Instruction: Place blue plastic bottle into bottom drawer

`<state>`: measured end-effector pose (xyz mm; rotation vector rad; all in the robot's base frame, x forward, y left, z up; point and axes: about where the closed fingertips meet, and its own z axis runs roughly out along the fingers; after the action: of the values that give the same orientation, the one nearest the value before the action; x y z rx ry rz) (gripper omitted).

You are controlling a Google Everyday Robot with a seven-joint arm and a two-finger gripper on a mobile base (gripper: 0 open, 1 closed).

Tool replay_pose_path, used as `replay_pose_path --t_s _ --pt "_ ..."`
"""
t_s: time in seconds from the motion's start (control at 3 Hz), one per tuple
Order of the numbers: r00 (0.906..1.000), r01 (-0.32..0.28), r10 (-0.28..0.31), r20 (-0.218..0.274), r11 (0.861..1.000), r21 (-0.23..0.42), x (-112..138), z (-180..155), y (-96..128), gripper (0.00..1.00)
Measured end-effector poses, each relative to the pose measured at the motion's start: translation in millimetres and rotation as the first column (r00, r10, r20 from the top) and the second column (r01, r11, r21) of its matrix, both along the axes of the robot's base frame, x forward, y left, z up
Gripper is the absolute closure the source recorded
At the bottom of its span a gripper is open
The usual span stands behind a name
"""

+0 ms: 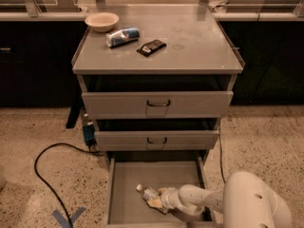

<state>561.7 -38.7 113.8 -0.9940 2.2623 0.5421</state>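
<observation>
Bottom drawer (127, 178) stands pulled fully out beneath the two upper drawers; the blue plastic bottle (150, 193) is already inside it, low over the grey floor near the front centre, white cap pointing to the rear left; whether it rests on the floor cannot be told. The gripper (158, 203) is down inside the drawer, at the end of the white arm (202, 201) reaching in from the right; the bottle's base meets the gripper's tip, its body projecting away to the left. Whether the claw is clenched on the bottle or released cannot be told. Judgement: delivery largely accomplished; release, if outstanding, and withdrawal remain.
</observation>
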Motion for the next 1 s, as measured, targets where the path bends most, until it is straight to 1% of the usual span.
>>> replay_pose_path --t_s 0.33,1.0 --pt "1.0 0.0 0.0 0.0 1.0 0.0 0.0 0.0 0.1 0.82" --pt "1.0 0.0 0.0 0.0 1.0 0.0 0.0 0.0 0.1 0.37"
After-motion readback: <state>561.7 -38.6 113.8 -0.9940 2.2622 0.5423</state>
